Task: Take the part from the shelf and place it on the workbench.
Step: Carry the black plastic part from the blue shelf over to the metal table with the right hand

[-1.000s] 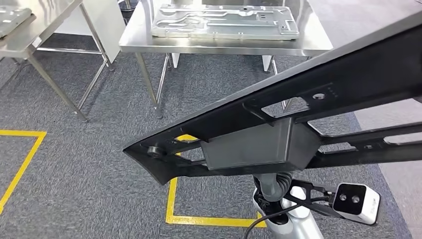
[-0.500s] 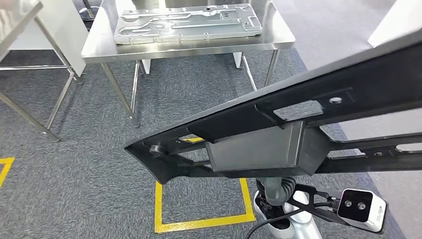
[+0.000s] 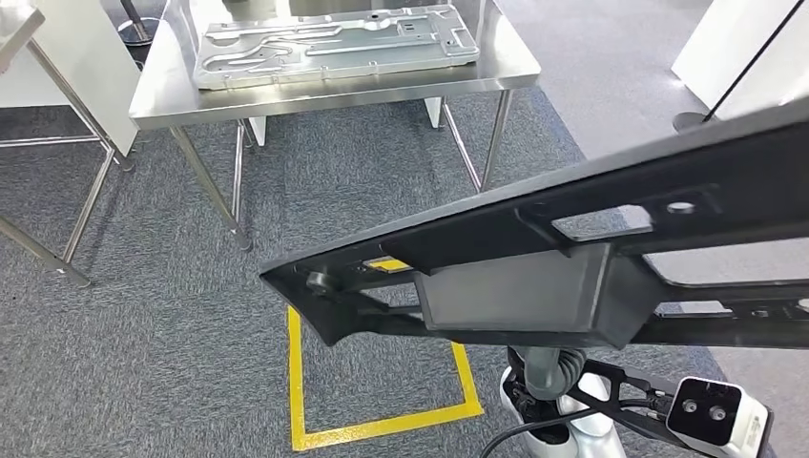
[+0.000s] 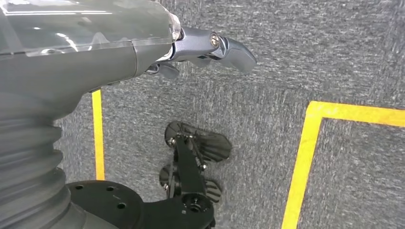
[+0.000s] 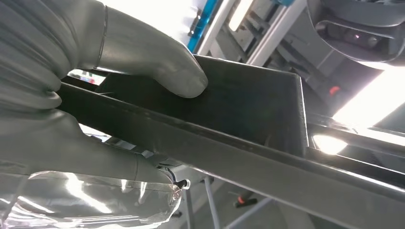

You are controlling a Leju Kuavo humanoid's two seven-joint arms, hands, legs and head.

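A long black frame part [image 3: 534, 286] with cut-outs and a box-shaped middle stretches across the head view, from lower centre to the right edge. My right hand [image 5: 95, 71] grips it from below, with the thumb pressed on the black part [image 5: 248, 109]. In the head view the part hides that hand, and only the ribbed wrist [image 3: 544, 367] shows under it. The steel workbench [image 3: 334, 95] stands ahead at the upper left, with a silver machined plate [image 3: 334, 43] lying on it. My left hand [image 4: 200, 47] hangs over the carpet and holds nothing.
Yellow floor tape [image 3: 296, 382] marks a square on the grey carpet under the part. A second steel table [image 3: 19, 24] stands at the far left. White panels [image 3: 735, 48] stand at the upper right. The right wrist camera [image 3: 715, 415] juts out at the lower right.
The whole picture has shifted, so the camera has moved: the workbench now sits further left in view. The part stays in my right hand.
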